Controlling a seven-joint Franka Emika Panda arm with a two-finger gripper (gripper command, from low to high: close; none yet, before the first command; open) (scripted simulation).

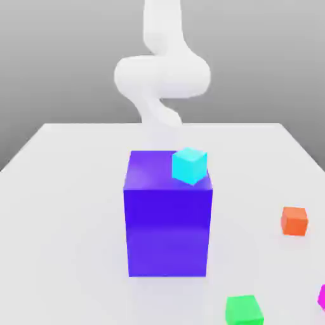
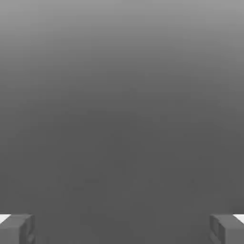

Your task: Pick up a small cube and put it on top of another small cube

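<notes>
Cyan cube: I see this small cube (image 1: 190, 166) over the blue block's top face, at that face's right side; its underside is hidden from me, so I can't confirm contact.
Green cube: this one (image 1: 244, 311) is on the white surface nearest the camera, its lower part cut off by the exterior view's bottom edge.
Orange cube: I have it (image 1: 294, 221) whole, on the surface towards the exterior view's right, well apart from the blue block.
Magenta cube: I get only a sliver (image 1: 322, 298) at the exterior view's right edge; the rest is out of frame.
Blue block: tall and upright (image 1: 168, 232), mid-table, hiding whatever is directly behind it.
Table: pale (image 1: 70, 222), so bright that I struggle to pick the arm's lower end out against it.
Arm: white (image 1: 162, 76), beyond the block, its upper part cut off by the frame.
Gripper: in the hand view my jaws (image 2: 122, 229) are spread wide, nothing between the visible tips, which the lower edge crops.
Hand view backdrop: plain grey shading; I can't tell what surface it is.
</notes>
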